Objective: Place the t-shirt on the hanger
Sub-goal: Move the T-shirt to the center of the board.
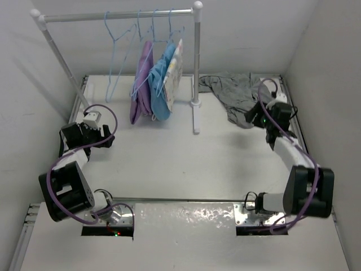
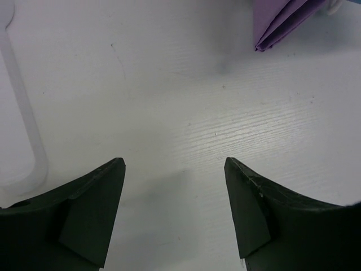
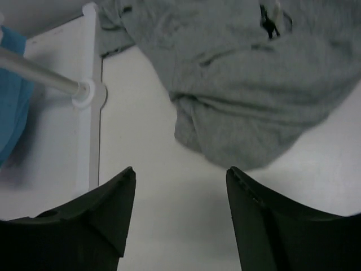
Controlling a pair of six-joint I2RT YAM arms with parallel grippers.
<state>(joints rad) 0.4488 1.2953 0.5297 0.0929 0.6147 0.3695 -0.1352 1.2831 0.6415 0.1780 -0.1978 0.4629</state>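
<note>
Top view: grey t-shirt (image 1: 234,96) lies crumpled in a heap at far-right corner of the white table (image 1: 180,164), right of the clothes rack's right post (image 1: 197,68). Not on any hanger. Light-blue wire hanger (image 1: 114,38) hangs bare near the middle of the rack's rail (image 1: 118,16). Further along the rail: purple garment (image 1: 141,84), light-blue garment (image 1: 161,84), floral-print garment (image 1: 175,70), each on its own hanger, bunched together. R gripper (image 1: 254,116) sits at near-right edge of the shirt heap. R wrist cam: R gripper (image 3: 180,172) has jaws apart, roughly mid-width, nothing betw. them, only bare table. T-shirt (image 3: 254,84) fills upper frame, and its rounded folded edge lies just beyond the fingertips; can't tell if they touch it. Rack post foot (image 3: 84,93) and a bit of light-blue garment (image 3: 11,101) at left. L gripper (image 1: 110,137) is over the table's left side, near the rack's slanted left leg, well apart from shirt. L wrist cam: L gripper (image 2: 175,164) has jaws wide, holding nothing, with bare table below. Corner of purple garment (image 2: 282,20) shows at top right.
</note>
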